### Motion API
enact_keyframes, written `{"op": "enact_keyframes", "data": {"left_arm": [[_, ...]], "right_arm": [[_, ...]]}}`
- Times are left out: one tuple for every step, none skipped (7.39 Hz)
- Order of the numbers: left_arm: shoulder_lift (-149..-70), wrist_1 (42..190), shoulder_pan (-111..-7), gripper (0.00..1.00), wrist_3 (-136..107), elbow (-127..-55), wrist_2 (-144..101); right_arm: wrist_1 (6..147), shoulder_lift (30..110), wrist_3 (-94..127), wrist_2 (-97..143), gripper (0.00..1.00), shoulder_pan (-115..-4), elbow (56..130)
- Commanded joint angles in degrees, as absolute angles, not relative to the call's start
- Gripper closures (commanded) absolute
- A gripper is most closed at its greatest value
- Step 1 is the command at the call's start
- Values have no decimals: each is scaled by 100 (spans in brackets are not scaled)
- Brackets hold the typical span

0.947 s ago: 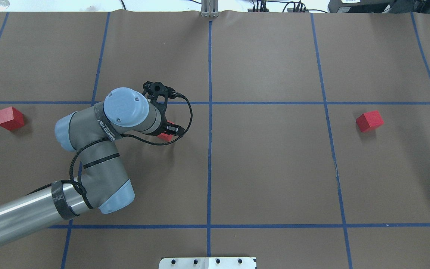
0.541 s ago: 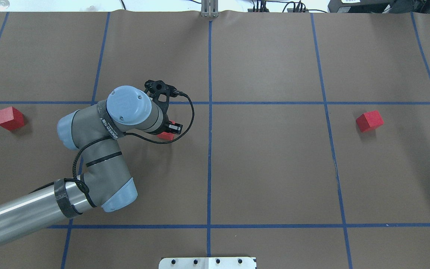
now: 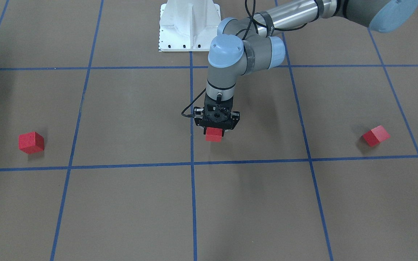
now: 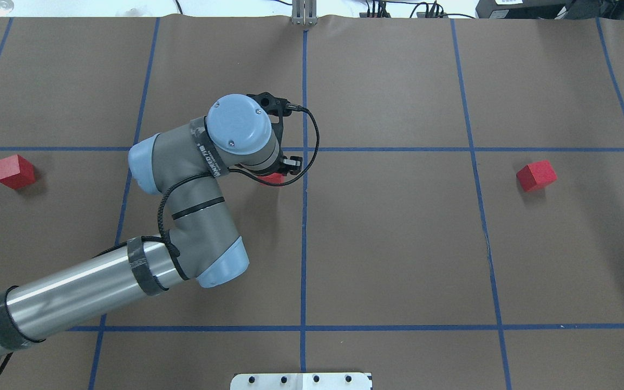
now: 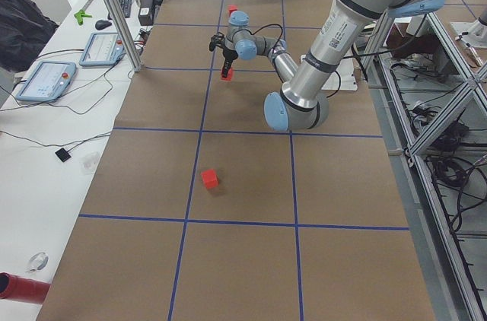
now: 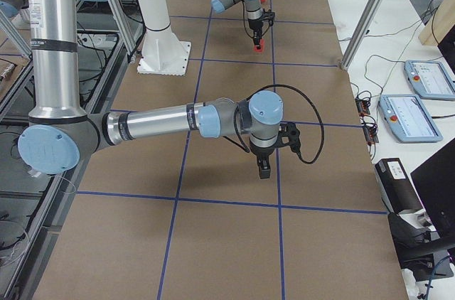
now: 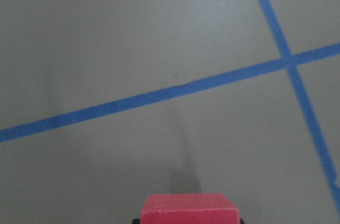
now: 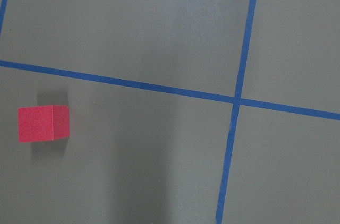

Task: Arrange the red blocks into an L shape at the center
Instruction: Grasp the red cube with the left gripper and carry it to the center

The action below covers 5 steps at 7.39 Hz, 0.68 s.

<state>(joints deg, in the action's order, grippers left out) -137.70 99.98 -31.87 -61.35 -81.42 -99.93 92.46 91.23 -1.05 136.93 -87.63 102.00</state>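
My left gripper (image 3: pixel 215 129) is shut on a red block (image 3: pixel 214 134) and holds it just above the brown floor. It is a little short of the center crossing (image 3: pixel 192 163) of blue tape lines. In the overhead view my wrist hides most of this block (image 4: pixel 272 176), near the crossing (image 4: pixel 305 149). The left wrist view shows the block (image 7: pixel 188 208) at the bottom and the crossing (image 7: pixel 287 60) ahead. Two more red blocks lie far left (image 4: pixel 15 170) and far right (image 4: pixel 535 175). My right gripper (image 6: pixel 264 168) hangs high over the floor; I cannot tell whether it is open.
The white robot base plate (image 4: pixel 301 381) sits at the near edge. The right wrist view looks down on a red block (image 8: pixel 43 123) and a tape crossing (image 8: pixel 236 101). Tablets and cables lie on a bench (image 5: pixel 46 81) beyond the far edge.
My left arm has carried the red block to the right and farther away, toward the center crossing. The other two blocks have not moved.
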Motion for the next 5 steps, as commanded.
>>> {"op": "enact_keyframes", "data": {"left_arm": [[-14404,10019,-3182,100,-6451,-7384,-9993],[-14397,10037,-3182,100,-6460,-7374,-9993],[-14396,10037,-3156,100,-6460,-7348,-9993],[-14396,10055,-3147,100,-6460,-7287,-9993],[-14405,10089,-3146,100,-6469,-7277,-9993]], "right_arm": [[9246,9123,-105,13693,1,-8763,10187],[9246,9123,-105,13693,1,-8763,10187],[9246,9123,-105,13693,1,-8763,10187],[9246,9123,-105,13693,1,-8763,10178],[9246,9123,-114,13693,1,-8763,10178]]}}
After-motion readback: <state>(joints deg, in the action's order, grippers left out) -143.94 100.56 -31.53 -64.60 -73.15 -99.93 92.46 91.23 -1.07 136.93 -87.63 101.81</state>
